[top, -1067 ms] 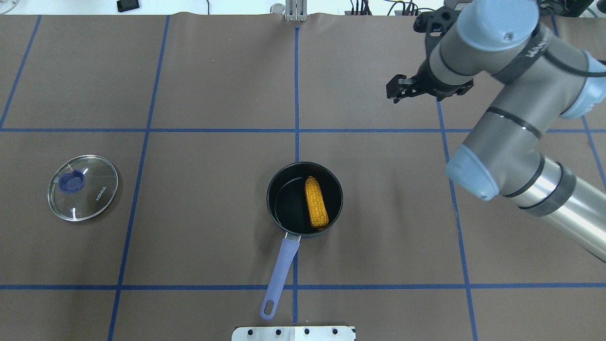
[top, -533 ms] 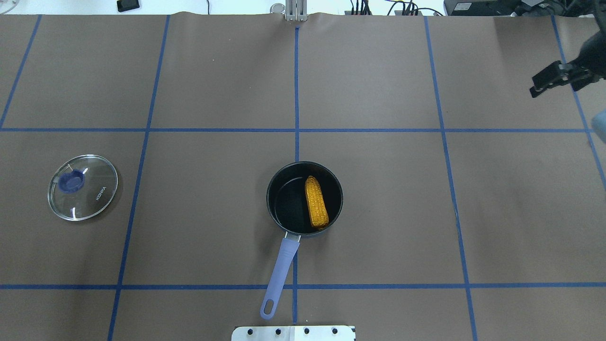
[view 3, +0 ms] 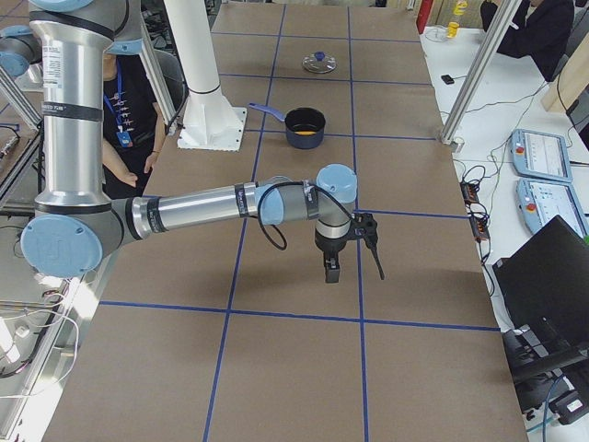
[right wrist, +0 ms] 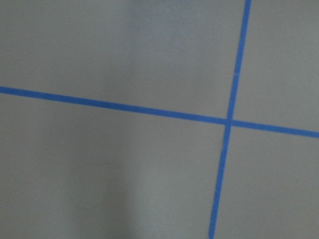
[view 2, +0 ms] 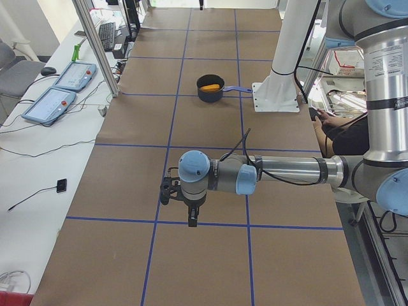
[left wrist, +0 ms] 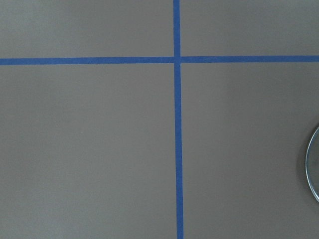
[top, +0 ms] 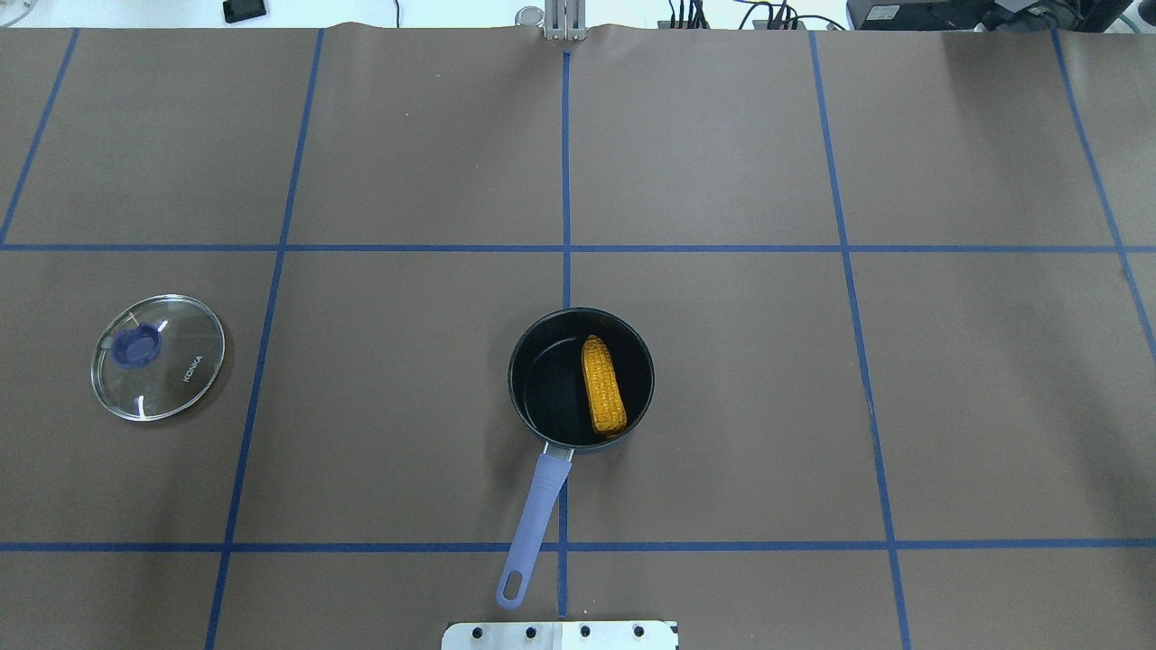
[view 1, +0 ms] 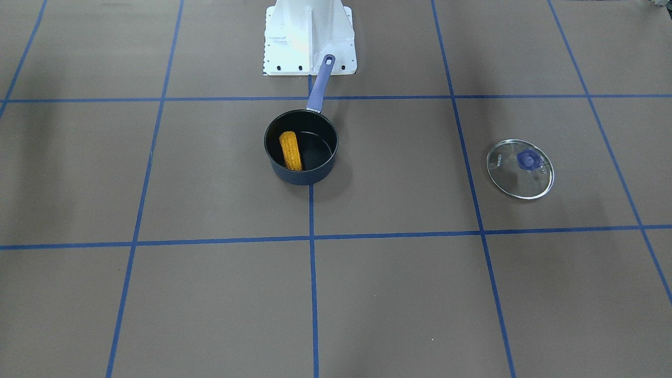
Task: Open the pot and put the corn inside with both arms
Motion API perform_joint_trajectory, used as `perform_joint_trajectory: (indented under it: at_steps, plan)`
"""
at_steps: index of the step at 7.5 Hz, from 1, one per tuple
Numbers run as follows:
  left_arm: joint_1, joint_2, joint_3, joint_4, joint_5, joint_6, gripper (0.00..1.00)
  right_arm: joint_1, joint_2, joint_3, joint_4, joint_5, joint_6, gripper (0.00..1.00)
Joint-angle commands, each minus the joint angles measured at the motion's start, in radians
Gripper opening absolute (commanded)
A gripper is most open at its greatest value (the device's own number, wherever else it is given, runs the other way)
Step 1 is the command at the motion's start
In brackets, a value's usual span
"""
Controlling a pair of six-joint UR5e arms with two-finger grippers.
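Left fingers point(view 2: 192, 220) above brown paper point(top: 722, 135), blue tape point(top: 566, 181).

2 grey-and-silver jointed arms with light-blue caps

The left arm point(view 2: 287, 169), across the middle of the left-side view, has a bare silver tube, dark grey joint housings, rounded light-blue caps, black bands and a thin black cable looping above its wrist; the left end effector point(view 2: 190, 213) is black. The right arm point(view 3: 198, 204), in the right-side view, looks alike, with small printed labels on its upright segment at upper left and a black right end effector point(view 3: 330, 265).
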Motion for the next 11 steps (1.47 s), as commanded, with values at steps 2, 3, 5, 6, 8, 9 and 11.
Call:
perform_joint_trajectory:
  at_steps: [2, 3, 5, 6, 8, 9, 11]
  plan:
    - [0.000, 0.002, -0.001, 0.000, 0.000, 0.000, 0.98, 0.033, -0.056, -0.043, 0.000, -0.004, 0.001, 1.00]
    - [0.000, 0.003, -0.001, 0.000, 0.000, 0.000, 0.98, 0.032, -0.053, -0.042, 0.002, -0.002, 0.000, 1.00]
    - [0.000, 0.002, -0.001, 0.000, 0.000, 0.000, 0.98, 0.032, -0.053, -0.053, 0.000, -0.001, 0.003, 1.00]
    - [0.000, 0.003, -0.001, 0.000, 0.000, 0.000, 0.98, 0.032, -0.053, -0.056, 0.000, -0.001, 0.003, 1.00]
    - [0.000, 0.003, -0.001, 0.000, 0.000, 0.000, 0.98, 0.032, -0.045, -0.056, 0.000, -0.001, 0.003, 1.00]
    - [0.000, 0.003, -0.001, 0.000, 0.000, 0.000, 0.98, 0.032, -0.043, -0.054, 0.000, 0.001, 0.003, 1.00]
    - [0.000, 0.003, 0.001, 0.002, 0.000, 0.000, 0.98, 0.032, -0.042, -0.053, 0.000, -0.001, 0.001, 1.00]
